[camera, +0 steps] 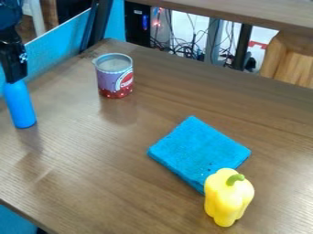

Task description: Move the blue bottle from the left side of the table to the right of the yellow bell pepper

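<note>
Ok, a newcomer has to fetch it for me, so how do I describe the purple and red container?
On the brown table, look past the blue cloth toward the far edge. There stands a round container, purple above and red below. Its printed side sets it apart from the cloth and the yellow pepper.

No readable text. Print spots, placed relative to the can (pixel 114 77): on the can itself, a label (pixel 125 80) on the side, red patch with a pale border and light marks in it; too blurred to make out. Left of the can: small white marking (pixel 23 57) on the black gripper (pixel 16 80), characters or logo, can't tell. Right of and beyond the can: red marking (pixel 259 45) on a white background surface, partly hidden; can't tell if it's a sign.
</note>
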You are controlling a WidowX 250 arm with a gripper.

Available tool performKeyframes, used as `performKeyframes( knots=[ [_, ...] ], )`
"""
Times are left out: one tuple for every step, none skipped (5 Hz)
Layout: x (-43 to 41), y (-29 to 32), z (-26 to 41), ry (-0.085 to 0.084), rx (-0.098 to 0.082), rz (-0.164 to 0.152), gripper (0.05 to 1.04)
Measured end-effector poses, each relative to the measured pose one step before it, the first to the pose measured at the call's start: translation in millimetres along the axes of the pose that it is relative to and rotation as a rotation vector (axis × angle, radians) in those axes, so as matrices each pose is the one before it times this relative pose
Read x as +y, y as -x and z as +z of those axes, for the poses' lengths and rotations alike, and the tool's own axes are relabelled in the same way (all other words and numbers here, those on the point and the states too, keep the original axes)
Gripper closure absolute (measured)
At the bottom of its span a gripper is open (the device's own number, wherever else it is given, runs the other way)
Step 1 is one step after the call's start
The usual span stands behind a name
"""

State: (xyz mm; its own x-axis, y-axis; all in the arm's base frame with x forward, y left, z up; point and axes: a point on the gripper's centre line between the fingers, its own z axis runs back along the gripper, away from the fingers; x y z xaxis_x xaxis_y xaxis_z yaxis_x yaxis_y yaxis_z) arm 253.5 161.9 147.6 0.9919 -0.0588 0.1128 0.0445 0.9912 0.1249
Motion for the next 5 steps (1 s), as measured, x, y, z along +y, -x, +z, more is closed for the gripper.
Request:
performKeyframes(
  knots=[
    [0.28,-1.19,0.13,0.0015,-0.0028,-0.0003,0.133],
    [-0.22,-4.37,-0.08,0.0209,0.0009,0.0103,0.416],
    [-2.98,-0.59,5.77,0.0296,0.006,-0.0054,0.697],
    [-3.27,0.66,3.68,0.0251,0.0106,-0.0076,0.758],
    [-5.34,0.74,4.78,0.0122,0.0179,0.0101,0.758]
  ],
)
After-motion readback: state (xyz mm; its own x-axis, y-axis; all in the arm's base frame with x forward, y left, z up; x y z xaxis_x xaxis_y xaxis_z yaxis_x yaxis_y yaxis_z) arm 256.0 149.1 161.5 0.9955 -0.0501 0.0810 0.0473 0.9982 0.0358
